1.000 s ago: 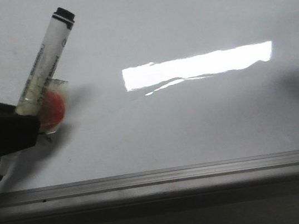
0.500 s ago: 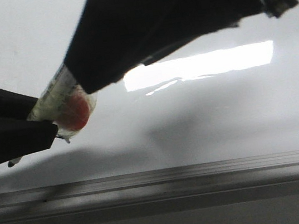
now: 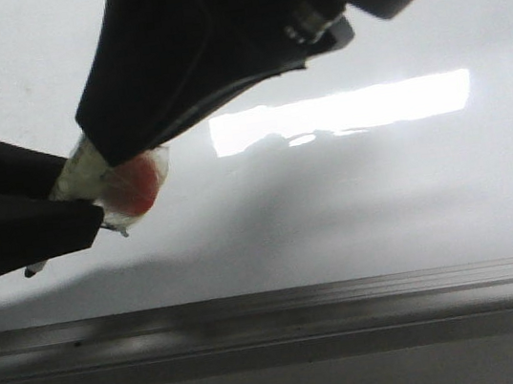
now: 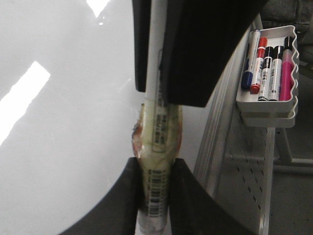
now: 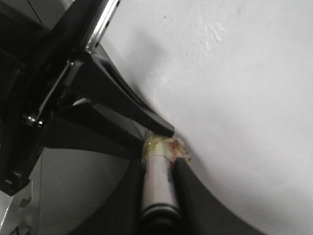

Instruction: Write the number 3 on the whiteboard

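My left claw sits left of the bright reflection on the whiteboard, pinching the taped middle of the marker pen; the wrist view shows both fingers pressed against the barcoded barrel. A wad of yellowish tape with a red patch wraps the barrel just beside my fingertips, and the pen's dark tip pokes out below my left claw, close to the board, though I cannot tell if it touches. My right claw reaches in from above the reflection and closes on the pen's upper end, its fingers snug on either side of the grey barrel. No drawn 3 shows on the visible white surface. Below the reflection runs the grey metal ledge. Beyond the board's edge, a white tray holds spare markers.
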Motion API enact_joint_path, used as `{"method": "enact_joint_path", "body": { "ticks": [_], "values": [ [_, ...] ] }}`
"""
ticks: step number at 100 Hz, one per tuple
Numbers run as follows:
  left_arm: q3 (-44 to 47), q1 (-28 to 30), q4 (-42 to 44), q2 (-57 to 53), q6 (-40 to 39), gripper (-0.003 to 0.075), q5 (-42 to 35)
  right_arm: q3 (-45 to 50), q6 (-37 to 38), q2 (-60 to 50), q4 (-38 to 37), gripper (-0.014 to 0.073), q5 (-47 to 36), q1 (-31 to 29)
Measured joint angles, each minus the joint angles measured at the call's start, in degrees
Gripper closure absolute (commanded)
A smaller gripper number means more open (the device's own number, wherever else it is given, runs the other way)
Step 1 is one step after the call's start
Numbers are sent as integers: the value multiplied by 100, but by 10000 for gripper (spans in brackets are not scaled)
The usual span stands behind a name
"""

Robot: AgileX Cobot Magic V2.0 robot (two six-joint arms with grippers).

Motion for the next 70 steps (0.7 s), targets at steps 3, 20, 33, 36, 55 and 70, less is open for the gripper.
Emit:
{"method": "enact_joint_path", "body": {
  "ticks": [3,20,33,36,55,70],
  "values": [
    [0,0,9,0,0,734,0,0,0,0,0,661,11,0],
    [0,0,23,0,0,545,0,0,0,0,0,661,11,0],
    [0,0,-186,-55,0,360,-22,-9,0,0,0,661,-2,0],
    [0,0,-222,-94,0,336,-22,-32,0,0,0,661,-2,-12],
    [0,0,-448,-521,0,328,141,-537,0,0,11,661,688,-392],
    [12,0,-779,-864,0,328,573,-1100,-4,0,-37,661,1071,-667]
  ]
}}
